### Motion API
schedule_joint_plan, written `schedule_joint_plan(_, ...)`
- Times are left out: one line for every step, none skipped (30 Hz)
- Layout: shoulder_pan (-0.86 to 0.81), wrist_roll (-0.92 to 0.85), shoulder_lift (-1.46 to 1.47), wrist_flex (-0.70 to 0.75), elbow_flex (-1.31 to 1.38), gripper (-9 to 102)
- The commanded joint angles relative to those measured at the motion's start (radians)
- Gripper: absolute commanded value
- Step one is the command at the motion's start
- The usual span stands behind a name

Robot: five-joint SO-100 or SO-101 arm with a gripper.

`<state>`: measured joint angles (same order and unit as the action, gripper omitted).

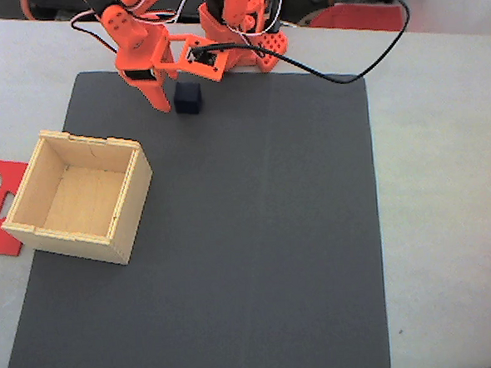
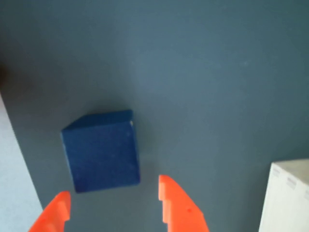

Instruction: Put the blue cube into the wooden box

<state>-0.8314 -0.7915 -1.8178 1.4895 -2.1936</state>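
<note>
Bright orange plastic arm (image 1: 149,40), blocky printed segments throughout. Black servo bodies set into orange brackets at the joints. Small dark screw holes dotted over the upper housing and over a perforated orange base plate (image 1: 272,45). White and red wires looped along upper links; thick black cable (image 1: 371,55) trailing off in a wide arc. Small black camera module in an orange frame (image 1: 200,57) beside the wrist. Gripper (image 2: 113,205) jaws orange, tapering to blunt tips, stepped notches on inner edges, seen in wrist view.
</note>
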Motion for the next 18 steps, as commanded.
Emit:
schedule_joint_plan(0.031,0.017,0.000,-0.020,-0.028,22)
schedule_joint_plan(0.044,0.021,0.000,-0.023,-0.041,22)
schedule_joint_plan(0.058,0.028,-0.002,-0.025,-0.057,22)
schedule_joint_plan(0.075,0.034,-0.009,-0.025,-0.072,22)
schedule_joint_plan(0.091,0.040,-0.018,-0.025,-0.087,22)
schedule_joint_plan(0.106,0.043,-0.032,-0.025,-0.104,22)
schedule_joint_plan(0.121,0.048,-0.048,-0.025,-0.120,22)
schedule_joint_plan(0.132,0.048,-0.061,-0.026,-0.130,22)
schedule_joint_plan(0.137,0.049,-0.071,-0.026,-0.135,22)
schedule_joint_plan(0.138,0.049,-0.075,-0.028,-0.135,22)
schedule_joint_plan(0.141,0.049,-0.075,-0.028,-0.135,19)
schedule_joint_plan(0.141,0.049,-0.075,-0.028,-0.135,16)
schedule_joint_plan(0.143,0.049,-0.075,-0.028,-0.135,13)
schedule_joint_plan(0.144,0.049,-0.075,-0.028,-0.135,10)
schedule_joint_plan(0.146,0.052,-0.075,-0.028,-0.135,8)
schedule_joint_plan(0.147,0.052,-0.075,-0.028,-0.135,8)
schedule_joint_plan(0.147,0.052,-0.078,-0.026,-0.135,7)
schedule_joint_plan(0.147,0.052,-0.081,-0.026,-0.135,8)
